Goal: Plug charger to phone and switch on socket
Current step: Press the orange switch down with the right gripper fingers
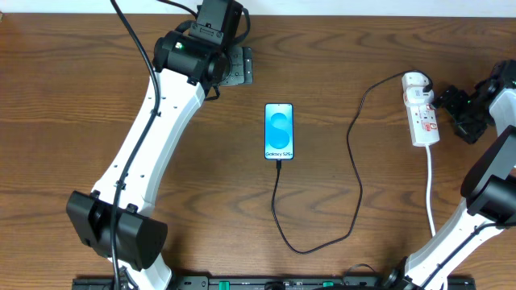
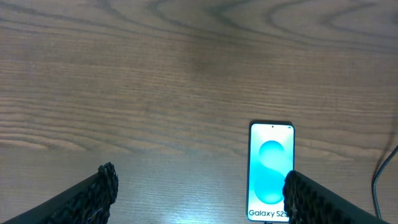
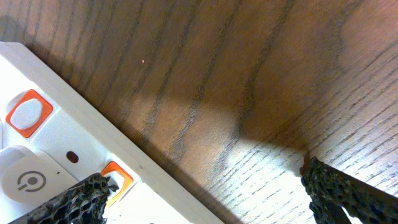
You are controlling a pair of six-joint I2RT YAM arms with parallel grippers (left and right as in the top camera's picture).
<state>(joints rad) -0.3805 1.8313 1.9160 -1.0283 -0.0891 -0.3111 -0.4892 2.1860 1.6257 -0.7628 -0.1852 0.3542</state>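
The phone (image 1: 279, 131) lies face up mid-table, its blue screen lit; it also shows in the left wrist view (image 2: 271, 171). The black charger cable (image 1: 355, 173) meets the phone's bottom edge, loops toward the front and runs up to the white adapter (image 1: 415, 81) on the socket strip (image 1: 425, 119). My left gripper (image 1: 235, 66) is open and empty, behind and left of the phone (image 2: 202, 193). My right gripper (image 1: 446, 102) is open just right of the strip. In the right wrist view (image 3: 208, 193) one finger overlaps an orange switch (image 3: 117, 177) on the strip (image 3: 62, 149).
The strip's thick white cord (image 1: 430, 189) runs toward the front edge beside my right arm. A second orange switch (image 3: 28, 112) sits farther along the strip. The black cable (image 2: 379, 180) shows at the right edge of the left wrist view.
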